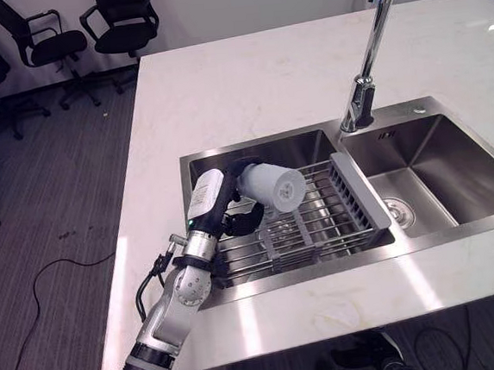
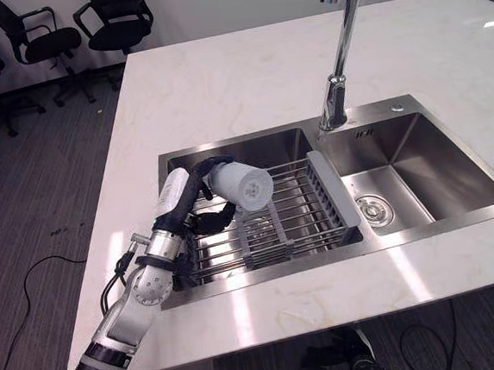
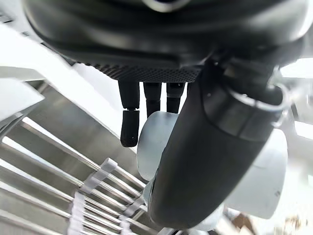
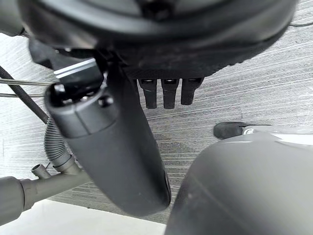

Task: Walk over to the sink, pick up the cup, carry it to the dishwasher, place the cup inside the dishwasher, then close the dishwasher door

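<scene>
A white cup (image 1: 273,187) lies on its side, open end pointing into my palm, just above the wire rack (image 1: 319,222) in the sink's left basin (image 1: 253,154). My left hand (image 1: 222,196) reaches in from the counter's front edge and is shut on the cup. In the left wrist view the thumb (image 3: 195,161) crosses the cup (image 3: 259,181) and the fingers (image 3: 129,127) curl down behind it. My right hand (image 4: 117,161) hangs over grey floor with relaxed fingers and holds nothing.
A tall chrome faucet (image 1: 370,53) stands behind the divider between the two basins. The right basin (image 1: 437,177) has a drain. The white marble counter (image 1: 263,71) surrounds the sink. Black office chairs (image 1: 120,23) stand on the floor at the far left.
</scene>
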You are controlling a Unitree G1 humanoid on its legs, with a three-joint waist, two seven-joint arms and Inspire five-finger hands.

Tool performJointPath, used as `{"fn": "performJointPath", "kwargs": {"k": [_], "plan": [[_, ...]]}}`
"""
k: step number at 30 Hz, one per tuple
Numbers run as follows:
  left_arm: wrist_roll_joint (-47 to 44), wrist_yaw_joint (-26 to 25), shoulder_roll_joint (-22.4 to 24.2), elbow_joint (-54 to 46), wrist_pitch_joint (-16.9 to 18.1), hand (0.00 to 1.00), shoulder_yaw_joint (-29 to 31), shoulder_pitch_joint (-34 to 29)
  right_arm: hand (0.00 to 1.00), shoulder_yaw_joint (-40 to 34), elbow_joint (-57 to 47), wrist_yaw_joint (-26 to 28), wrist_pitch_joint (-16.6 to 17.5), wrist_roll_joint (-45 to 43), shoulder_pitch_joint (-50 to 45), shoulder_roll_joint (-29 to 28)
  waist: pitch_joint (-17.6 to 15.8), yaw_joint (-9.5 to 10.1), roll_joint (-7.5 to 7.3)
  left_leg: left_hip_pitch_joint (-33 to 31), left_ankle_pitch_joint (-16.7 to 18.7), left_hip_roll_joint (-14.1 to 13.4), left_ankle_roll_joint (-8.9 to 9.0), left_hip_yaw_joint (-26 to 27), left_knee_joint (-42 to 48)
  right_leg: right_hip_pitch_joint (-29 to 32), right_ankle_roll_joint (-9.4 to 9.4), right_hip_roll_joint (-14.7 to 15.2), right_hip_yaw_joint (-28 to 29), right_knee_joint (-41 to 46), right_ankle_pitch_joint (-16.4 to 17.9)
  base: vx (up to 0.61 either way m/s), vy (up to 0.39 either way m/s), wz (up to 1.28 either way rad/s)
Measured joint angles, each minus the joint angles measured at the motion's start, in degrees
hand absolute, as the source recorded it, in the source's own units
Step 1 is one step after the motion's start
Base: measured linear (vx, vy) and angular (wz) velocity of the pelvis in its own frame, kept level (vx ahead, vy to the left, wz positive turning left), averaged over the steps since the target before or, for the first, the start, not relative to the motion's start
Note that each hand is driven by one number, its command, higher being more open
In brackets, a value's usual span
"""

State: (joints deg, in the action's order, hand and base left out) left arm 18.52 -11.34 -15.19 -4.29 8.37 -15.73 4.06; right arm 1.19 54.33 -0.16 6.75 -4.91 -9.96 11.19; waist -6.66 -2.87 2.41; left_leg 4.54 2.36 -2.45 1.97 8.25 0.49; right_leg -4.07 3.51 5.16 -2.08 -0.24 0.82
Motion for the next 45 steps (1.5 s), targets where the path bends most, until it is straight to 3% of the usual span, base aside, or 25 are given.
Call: {"fn": "performJointPath", "kwargs": {"k": [8,19,30,33,34,35,37,39,40,43,45], "plan": [[-14.08,-1.1,6.46,-10.57,0.32,0.3,2.17,-6.5,0.9,-2.51,-0.05,-0.26,-0.43,-0.03,-2.12,-2.47,2.1,2.12,-2.86,0.01,-0.13,-0.29,0.12,0.13,0.19,0.94,0.08,-0.14,0.38,2.17,0.98,-0.02,-0.007,0.0],[-24.42,0.6,12.0,-14.45,0.75,0.3,2.16,-13.75,0.9,-3.23,-3.76,-1.26,-0.44,-0.58,-4.72,-3.7,4.16,3.36,-3.15,-0.09,0.05,-0.75,0.17,0.49,0.82,1.2,0.16,-0.23,0.71,2.94,1.1,-0.01,-0.003,-0.01],[-24.75,0.67,13.5,-20.97,0.75,0.3,1.87,-19.01,0.9,-3.25,-10.62,-2.61,-0.45,-0.59,-6.77,-5.81,5.7,4.91,-3.79,-4.91,5.71,-3.55,0.59,3.54,11.34,4.12,0.18,-1.52,3.65,5.84,1.1,-0.02,0.0,-0.16],[-24.65,0.25,13.88,-22.95,0.75,0.3,1.85,-18.19,0.9,-3.03,-13.18,-3.13,-0.46,-0.57,-5.37,-8.23,4.25,5.19,-3.87,-8.12,7.93,-5.49,0.48,3.78,17.06,7.58,1.11,-2.59,3.54,11.24,1.74,-0.13,-0.017,-0.12],[-24.61,-0.01,13.95,-23.07,0.74,0.3,1.81,-17.79,0.9,-3.04,-13.37,-3.42,-0.46,-0.57,-4.41,-9.06,3.5,5.4,-3.96,-8.64,8.41,-5.88,-0.4,3.73,17.85,8.59,2.18,-2.68,3.45,13.38,2.24,-0.15,0.011,-0.03],[-24.5,-0.2,14.12,-23.09,0.76,0.3,1.98,-17.67,0.9,-2.97,-13.45,-3.53,-0.52,-0.57,-3.56,-9.56,3.13,5.91,-3.56,-9.35,8.24,-6.41,-0.67,4.1,18.56,11.43,1.93,-2.16,2.61,23.05,6.63,-0.15,0.01,0.01],[-24.17,-0.84,14.13,-23.05,0.79,0.3,1.88,-17.67,0.9,-2.93,-14.09,-3.58,-0.52,-0.58,-3.71,-9.75,3.32,6.87,-4.17,-10.27,7.98,-6.24,-0.46,3.06,19.98,11.49,3.15,0.32,0.7,36.37,10.78,-0.08,-0.052,0.19],[-24.19,-1.19,14.15,-23.07,1.03,0.3,1.92,-17.58,0.9,-2.93,-14.51,-3.72,-0.49,-0.6,-3.54,-9.86,4.23,8.4,-5.54,-12.95,7.03,-5.8,0.64,2.09,21.55,9.6,4.82,2.2,1.17,39.58,12.91,-0.08,-0.163,0.25],[-24.2,-1.3,14.19,-23.03,1.04,0.3,1.92,-17.43,0.9,-2.93,-14.66,-3.88,-0.48,-0.61,-2.8,-9.71,4.33,9.09,-6.31,-14.47,6.31,-5.72,1.17,1.77,22.17,9.79,4.62,1.75,1.21,37.65,13.75,-0.12,-0.175,0.19],[-24.13,-1.1,14.5,-23.21,0.71,0.3,1.08,-17.47,0.9,-2.98,-15.65,-5.24,-0.4,-0.85,-1.58,-8.66,4.83,11.41,-4.99,-17.4,1.27,-6.68,1.23,1.09,17.93,8.75,3.53,-1.02,0.52,27.43,14.28,-0.15,-0.141,0.14],[-24.14,-1.11,15.62,-23.46,0.73,0.3,0.55,-17.22,0.9,-3.1,-15.61,-6.43,-0.13,-2.91,-0.49,-8.3,3.98,11.02,-4.28,-20.38,-1.2,-7.15,2.83,-1.92,17.6,5.96,-0.5,-3.09,0.12,18.84,13.75,-0.21,-0.144,0.43]]}}
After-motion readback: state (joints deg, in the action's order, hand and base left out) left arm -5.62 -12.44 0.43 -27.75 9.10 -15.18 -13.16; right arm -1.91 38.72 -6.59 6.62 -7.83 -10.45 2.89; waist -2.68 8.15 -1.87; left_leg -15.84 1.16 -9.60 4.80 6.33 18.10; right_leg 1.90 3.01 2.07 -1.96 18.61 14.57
